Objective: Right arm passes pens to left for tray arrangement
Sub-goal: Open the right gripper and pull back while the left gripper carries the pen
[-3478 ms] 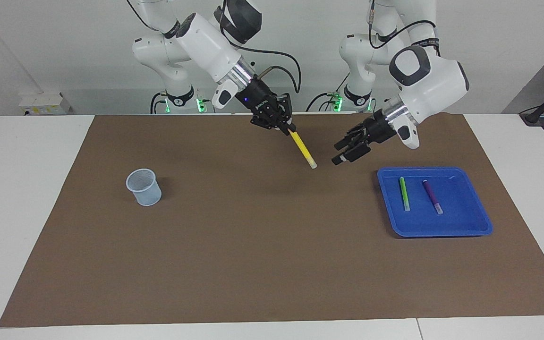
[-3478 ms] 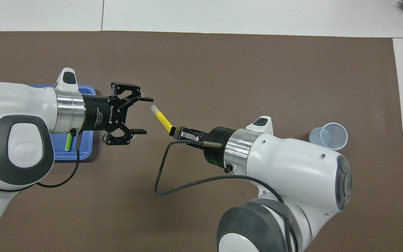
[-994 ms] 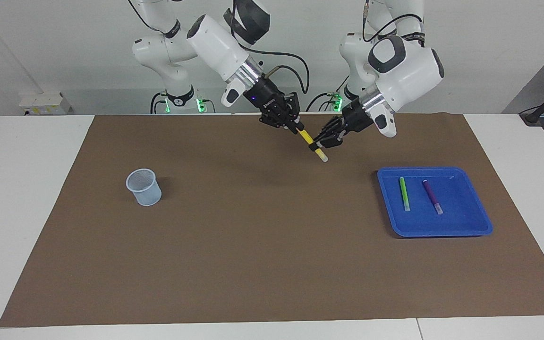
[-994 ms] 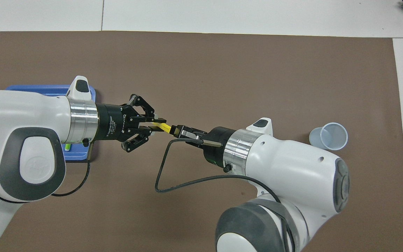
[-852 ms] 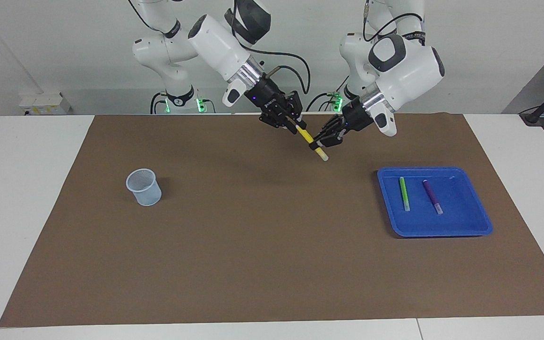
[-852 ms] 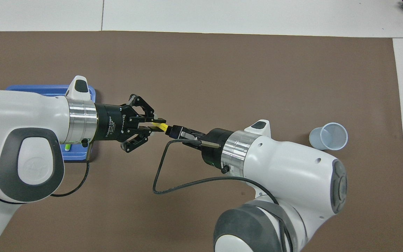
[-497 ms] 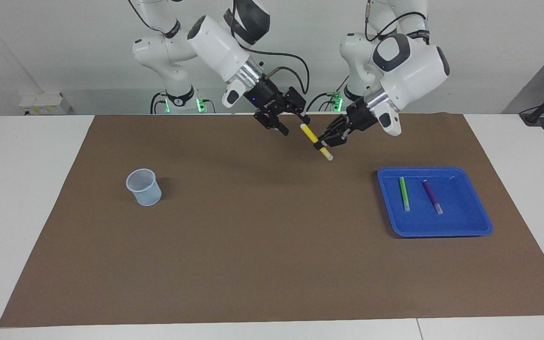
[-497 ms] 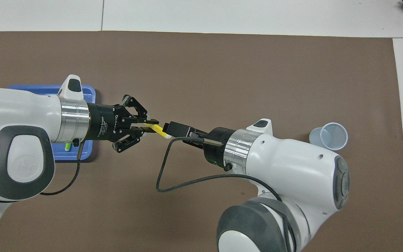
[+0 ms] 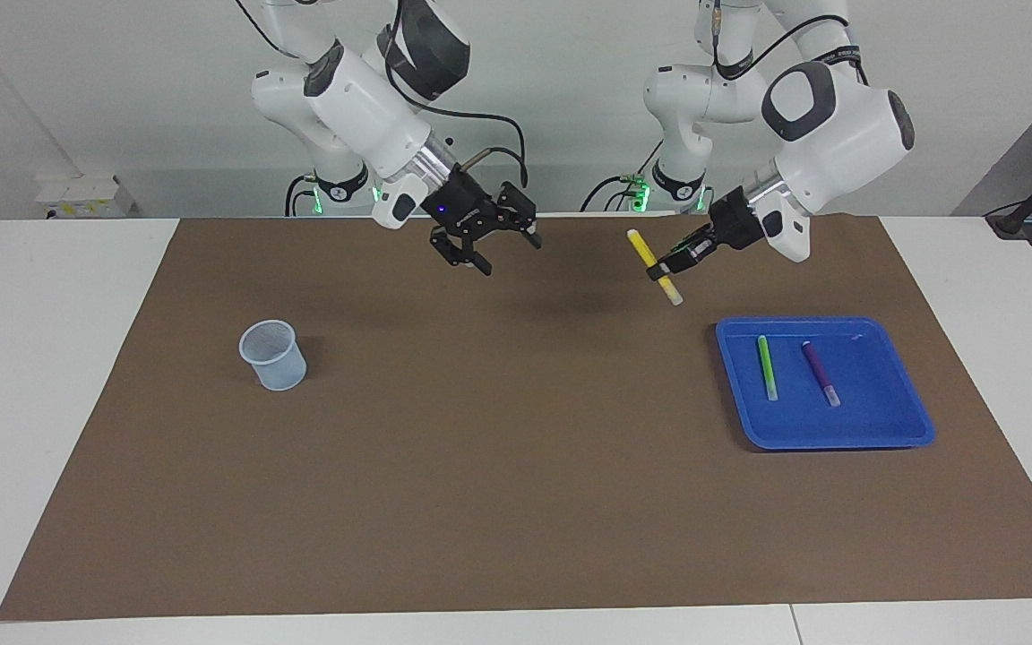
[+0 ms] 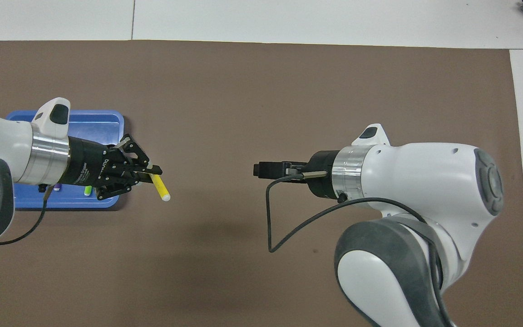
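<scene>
The yellow pen (image 9: 655,267) hangs tilted in the air, and my left gripper (image 9: 666,265) is shut on its lower half, over the brown mat (image 9: 498,448) just beside the blue tray (image 9: 879,399). From overhead, the yellow pen (image 10: 159,186) sticks out of the left gripper (image 10: 150,172) at the edge of the tray (image 10: 98,125). A green pen (image 9: 767,367) and a purple pen (image 9: 820,373) lie side by side in the tray. My right gripper (image 9: 503,251), blue light lit, is open and holds nothing over the mat; the right gripper (image 10: 259,170) shows edge-on from overhead.
A pale-blue translucent cup (image 9: 273,356) stands on the mat toward the right arm's end; the right arm hides it from overhead. White table (image 9: 41,358) borders the mat on all sides.
The right gripper opened, let go of the yellow pen and drew back toward its own end. The left gripper, shut on the pen, carried it toward the tray.
</scene>
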